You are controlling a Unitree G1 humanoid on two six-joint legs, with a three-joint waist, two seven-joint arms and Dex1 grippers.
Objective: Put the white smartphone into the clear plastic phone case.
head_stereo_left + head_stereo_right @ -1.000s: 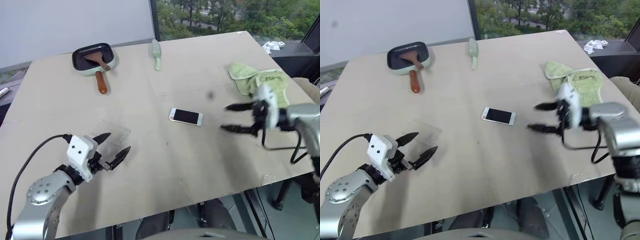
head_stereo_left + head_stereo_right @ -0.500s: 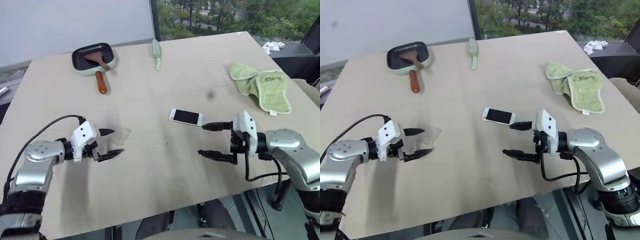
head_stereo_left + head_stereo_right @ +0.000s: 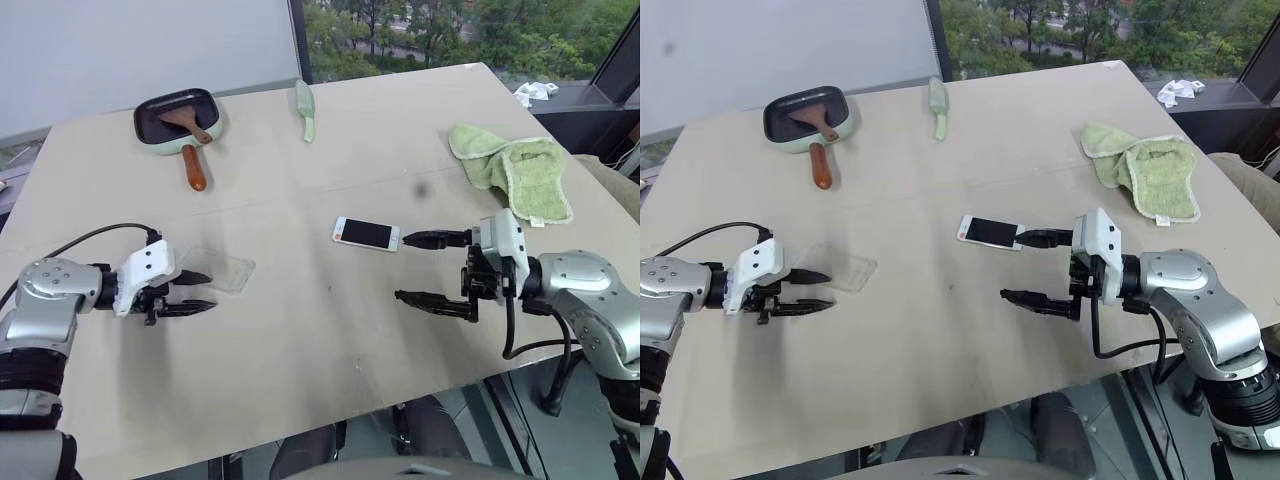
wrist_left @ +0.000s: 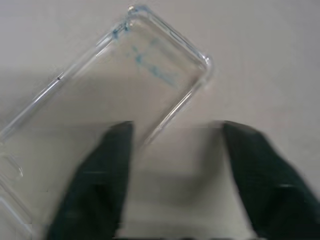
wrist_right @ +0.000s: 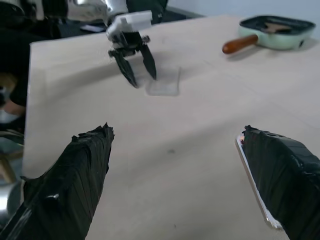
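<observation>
**A:** Where does the phone [image 3: 367, 234] lie relative to the right pincer [image 3: 432, 270]?

**B:** It lies flat on the worktop [image 3: 330, 340], screen up, near the middle. Its long axis runs across the worktop, left to right, tilted a little. The right pincer comes at it from the right, pointing nearly level along that same axis. The far fingertip [image 3: 412, 240] sits just beside the phone's right end; the near one hangs well short, over bare worktop.

**A:** So it isn't straddling the phone?

**B:** No. The fingers stand wide apart and hold nothing, and in the right wrist view the phone's edge [image 5: 254, 187] lies against the inside of one finger, not between the two. My judgement: to take the phone by its long sides, the pincer has to shift towards the far side of the worktop so the phone sits centred in the gap.

**A:** And the case [image 3: 218, 269]?

**B:** On the robot's left, well apart from the phone, flat on the worktop with its long axis also roughly left to right. The left pincer [image 3: 203, 291] points at it from the left, with its upper fingertip at the case's near corner.

**A:** Does it have hold of the case?

**B:** Its fingers are partly apart. The left wrist view shows one finger [image 4: 97, 175] over the case's [image 4: 125, 85] edge and the other on bare worktop, but I can't tell whether it's gripping yet.

**A:** Which arm for which thing?

**B:** Right arm is nearer the phone, left nearer the case.
</observation>
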